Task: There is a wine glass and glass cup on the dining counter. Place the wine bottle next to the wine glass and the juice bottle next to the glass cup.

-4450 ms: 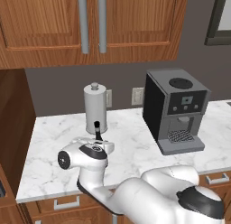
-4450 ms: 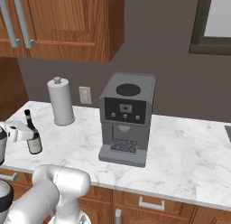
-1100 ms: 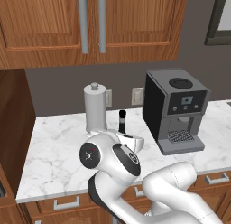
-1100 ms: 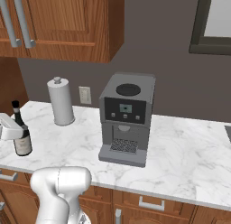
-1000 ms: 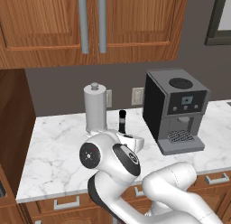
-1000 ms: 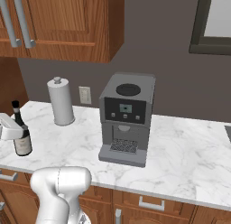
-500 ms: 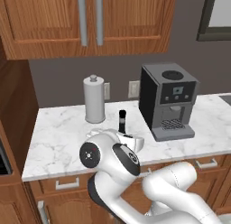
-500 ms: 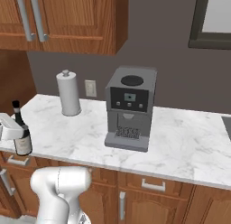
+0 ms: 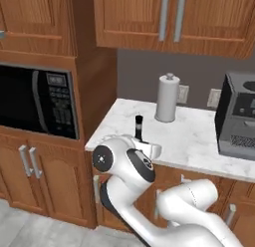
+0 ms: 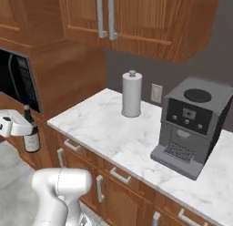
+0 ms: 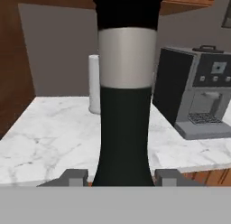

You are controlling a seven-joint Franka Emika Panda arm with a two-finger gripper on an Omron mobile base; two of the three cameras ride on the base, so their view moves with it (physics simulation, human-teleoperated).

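Fingers (image 11: 122, 177) clamped on either side of the wine bottle (image 11: 126, 90), upright, black with a pale label band. Bottle held off the floor out in front of the wooden cabinets, clear of the marble table (image 10: 113, 129) edge, near the microwave (image 9: 37, 104). Farther back on that table, a white paper towel roll (image 10: 132, 94) near the wall, well apart from a dark coffee machine (image 10: 191, 125) to its right. Wooden wall cupboards (image 9: 174, 19) above.

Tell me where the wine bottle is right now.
The wine bottle is upright in the gripper, at the right base view's far left, off the marble worktop's edge, beside the microwave.
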